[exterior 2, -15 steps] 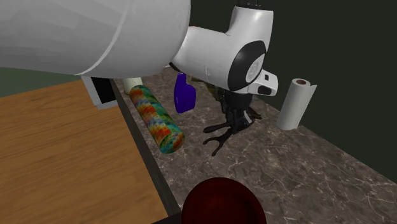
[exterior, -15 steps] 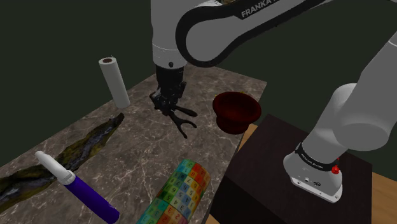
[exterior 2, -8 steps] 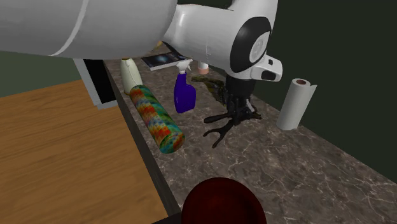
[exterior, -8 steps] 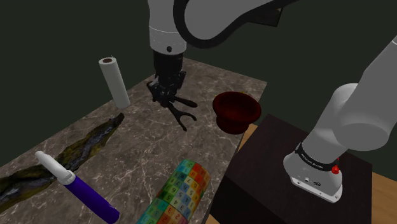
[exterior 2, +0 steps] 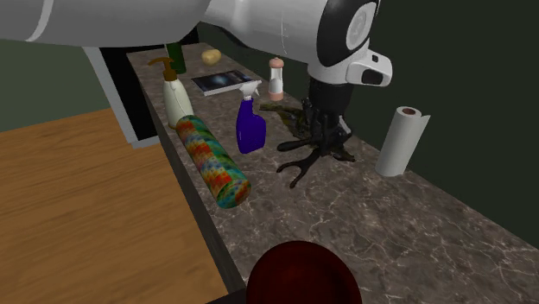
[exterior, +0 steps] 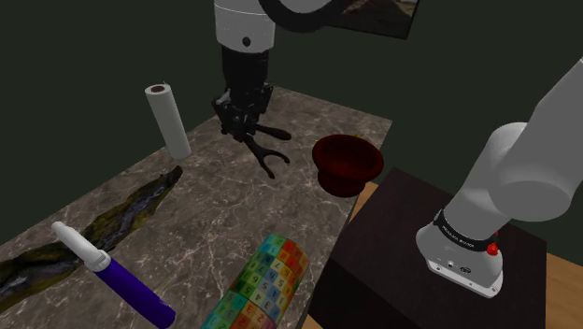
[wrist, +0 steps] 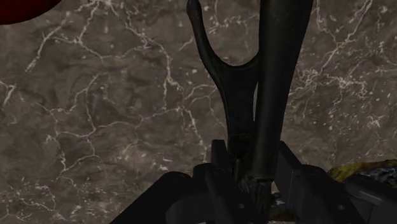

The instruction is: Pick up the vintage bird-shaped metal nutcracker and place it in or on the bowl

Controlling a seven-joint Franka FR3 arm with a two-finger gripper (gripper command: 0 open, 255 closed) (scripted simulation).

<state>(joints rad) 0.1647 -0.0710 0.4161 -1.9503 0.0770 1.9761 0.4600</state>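
Surface: dark veined marble-look counter [exterior: 210, 220], with a dark green wall [exterior: 84, 47] behind.
Gripper: all-black gripper [exterior: 245, 126], pointed down over the counter's middle and clenched on the nutcracker [exterior: 266, 154].
Grasp detail: wrist view, fingers [wrist: 219, 164] pressed against both sides of the dark stem [wrist: 273, 83].
Nutcracker: black, forked and slender; hanging tilted below the gripper [exterior 2: 324, 129], prongs [exterior 2: 298, 168] lowest. Contact of the prongs with the counter cannot be told.
Nutcracker location: over the counter, between the paper roll [exterior: 167, 120] and the bowl [exterior: 348, 164] in the shoulder view, apart from both.
Bowl: dark red, upright near the counter edge, just beside the stand [exterior: 411, 252]. Nothing visible inside.
Paper roll: white, upright, near the wall side [exterior 2: 402, 141].
Spray bottle: purple body, white head; standing upright at the shoulder view's lower left [exterior: 112, 271].
Patterned cylinder: multicoloured, lying along the counter's front edge [exterior 2: 212, 160].
Soap dispenser: pale, upright, beyond the cylinder in the second exterior view [exterior 2: 177, 95].
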